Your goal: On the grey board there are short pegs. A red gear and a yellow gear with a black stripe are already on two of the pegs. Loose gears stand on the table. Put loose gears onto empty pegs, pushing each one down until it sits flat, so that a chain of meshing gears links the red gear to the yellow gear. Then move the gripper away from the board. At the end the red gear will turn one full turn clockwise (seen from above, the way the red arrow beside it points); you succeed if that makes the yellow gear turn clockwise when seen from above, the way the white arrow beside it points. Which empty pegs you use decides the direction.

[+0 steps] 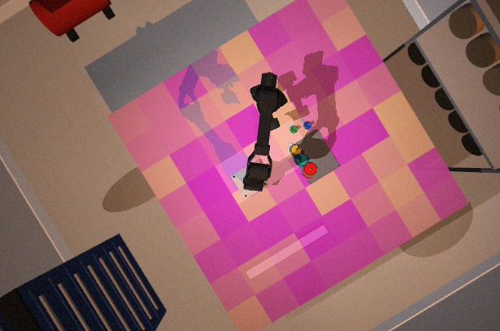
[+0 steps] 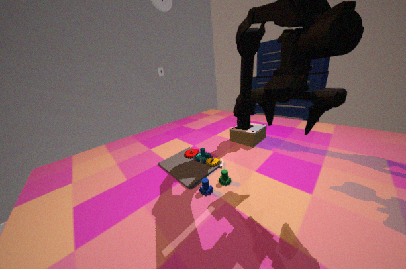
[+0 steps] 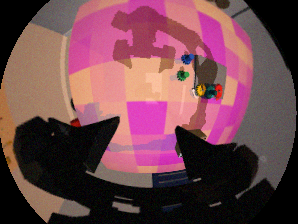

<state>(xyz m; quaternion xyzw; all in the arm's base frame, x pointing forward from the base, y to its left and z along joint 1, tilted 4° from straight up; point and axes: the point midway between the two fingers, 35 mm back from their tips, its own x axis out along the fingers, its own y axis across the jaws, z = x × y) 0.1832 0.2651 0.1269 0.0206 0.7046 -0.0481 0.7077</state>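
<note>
The red gear (image 1: 308, 167) (image 2: 191, 153) (image 3: 218, 88) and yellow gear (image 1: 295, 147) (image 2: 212, 161) (image 3: 201, 90) are on the grey board (image 1: 327, 165) (image 2: 169, 163). A teal gear (image 1: 301, 159) (image 2: 203, 156) (image 3: 210, 92) with a raised hub sits between them, seemingly flat and touching both; exact tooth contact is too small to tell. A green gear (image 1: 294, 129) (image 2: 224, 177) (image 3: 182, 75) and a blue gear (image 1: 307, 125) (image 2: 205, 187) (image 3: 187, 59) stand upright on the table beside the board. My gripper (image 2: 288, 128) (image 3: 148, 124) is open and empty, high above the table and away from the board.
The arm's base box (image 2: 241, 137) stands near the board, on the yellow gear's side. A white arrow (image 2: 222, 163) lies beside the yellow gear and a red arrow (image 1: 307, 176) beside the red gear. Arm shadow covers part of the board. Blue drawers (image 1: 87, 285) stand off the table.
</note>
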